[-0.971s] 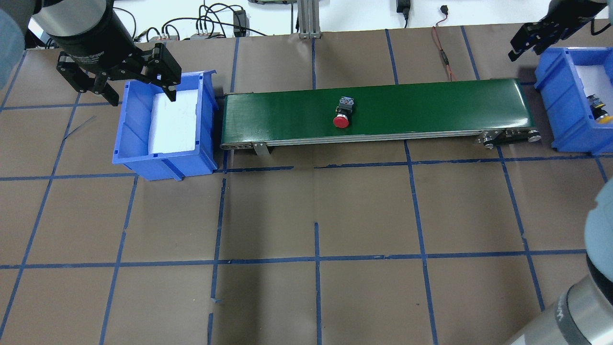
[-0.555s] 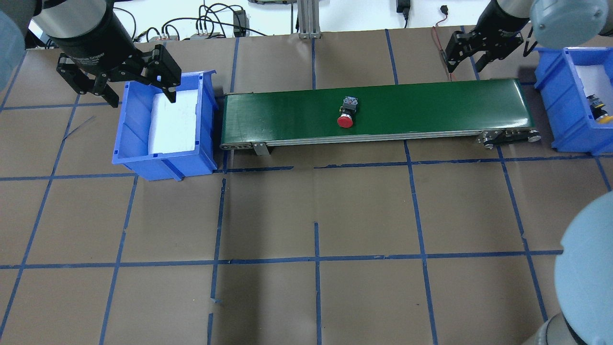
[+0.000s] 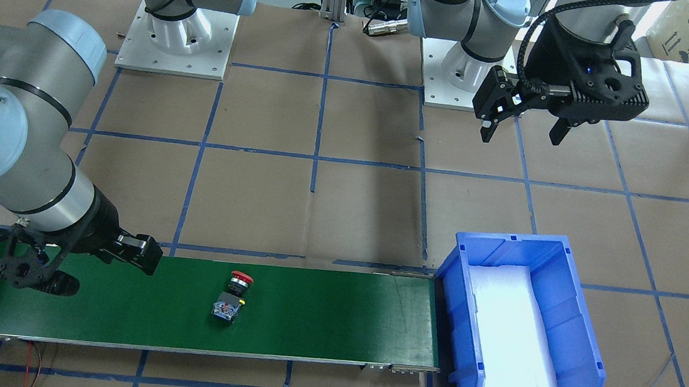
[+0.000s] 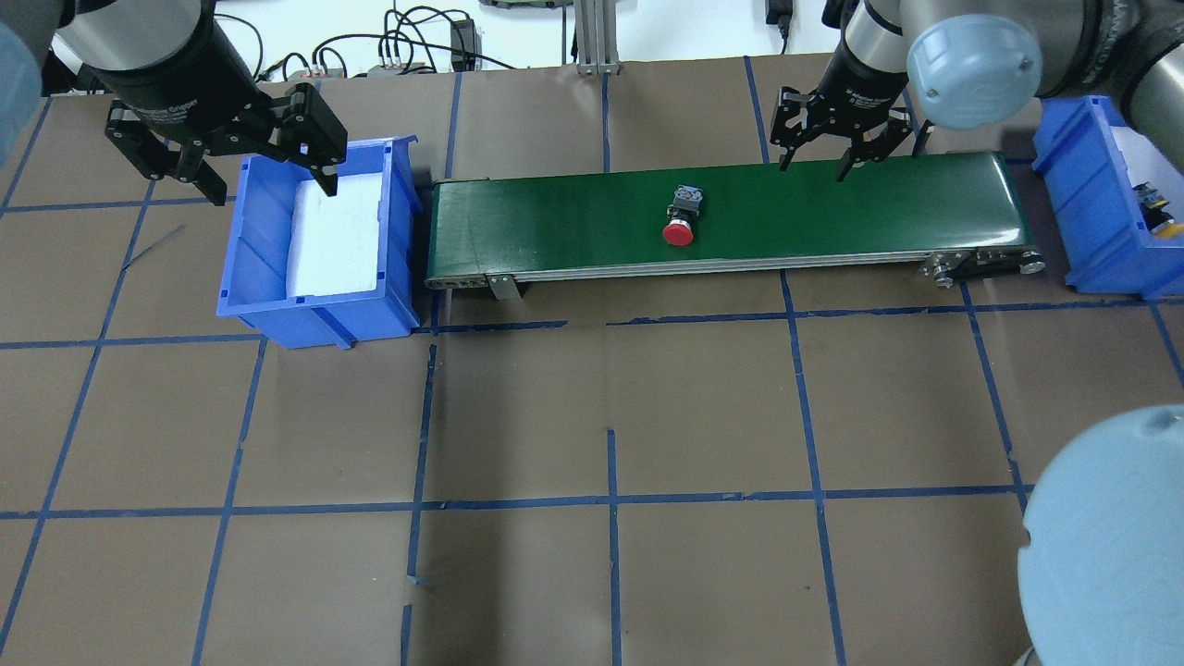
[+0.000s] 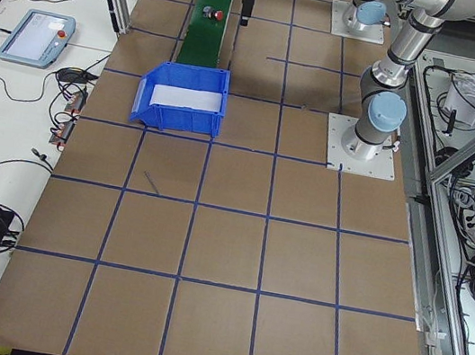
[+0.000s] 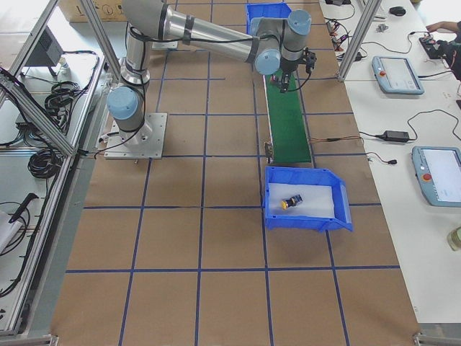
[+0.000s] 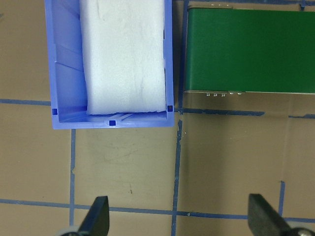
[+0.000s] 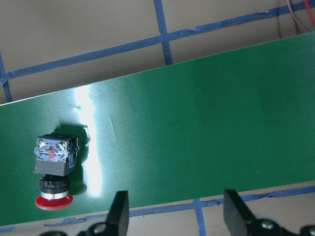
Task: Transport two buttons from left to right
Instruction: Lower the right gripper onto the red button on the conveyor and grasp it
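The red button (image 4: 680, 217) lies on its side mid-belt on the green conveyor (image 4: 555, 222), cap toward the near edge; it also shows as red button (image 3: 232, 296) and red button (image 8: 53, 169). The yellow button (image 4: 1154, 208) rests in the right blue bin (image 4: 1082, 194), clearer as yellow button (image 6: 290, 202). My right gripper (image 4: 814, 169) hangs open over the belt, to the right of the red button, holding nothing. My left gripper (image 4: 275, 185) stands open and empty high up by the near end of the left blue bin (image 4: 314, 305).
The left bin holds only a white foam pad (image 4: 338, 236). A red wire (image 4: 856, 102) and cables lie beyond the conveyor's far side. Brown table with blue tape grid (image 4: 610, 499) spreads in front of the belt.
My right arm swung left from the right bin to above the belt's right part. The red button travelled a little to the right on the belt. The left gripper stayed put.
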Controlling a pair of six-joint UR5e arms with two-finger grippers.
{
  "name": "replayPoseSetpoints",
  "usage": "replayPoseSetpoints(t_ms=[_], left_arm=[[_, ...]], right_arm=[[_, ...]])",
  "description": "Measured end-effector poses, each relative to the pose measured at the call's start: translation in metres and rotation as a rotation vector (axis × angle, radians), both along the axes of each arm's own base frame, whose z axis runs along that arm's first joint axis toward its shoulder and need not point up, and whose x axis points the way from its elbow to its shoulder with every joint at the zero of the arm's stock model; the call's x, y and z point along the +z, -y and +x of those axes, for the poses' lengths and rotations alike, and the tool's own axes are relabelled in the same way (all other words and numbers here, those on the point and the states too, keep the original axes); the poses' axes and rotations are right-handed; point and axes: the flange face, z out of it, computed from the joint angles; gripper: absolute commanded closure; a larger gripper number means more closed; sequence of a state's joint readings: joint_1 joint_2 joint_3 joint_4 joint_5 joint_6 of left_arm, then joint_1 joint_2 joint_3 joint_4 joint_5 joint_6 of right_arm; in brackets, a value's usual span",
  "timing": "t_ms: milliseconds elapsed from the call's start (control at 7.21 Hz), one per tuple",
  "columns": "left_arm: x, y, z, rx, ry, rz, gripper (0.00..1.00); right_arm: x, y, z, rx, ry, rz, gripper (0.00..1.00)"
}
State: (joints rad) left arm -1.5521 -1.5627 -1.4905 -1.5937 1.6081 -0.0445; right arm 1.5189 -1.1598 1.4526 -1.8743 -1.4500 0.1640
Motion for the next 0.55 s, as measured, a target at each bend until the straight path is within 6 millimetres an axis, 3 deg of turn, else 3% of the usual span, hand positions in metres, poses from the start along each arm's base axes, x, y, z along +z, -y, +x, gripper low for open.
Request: replayPoseSetpoints(t_ms=[555], left_arm=[[0.0, -0.002, 0.0, 0.001, 0.002, 0.001, 0.0]], right_arm=[[-0.033, 0.014, 0.039, -0.015, -0.082, 0.005, 0.23]])
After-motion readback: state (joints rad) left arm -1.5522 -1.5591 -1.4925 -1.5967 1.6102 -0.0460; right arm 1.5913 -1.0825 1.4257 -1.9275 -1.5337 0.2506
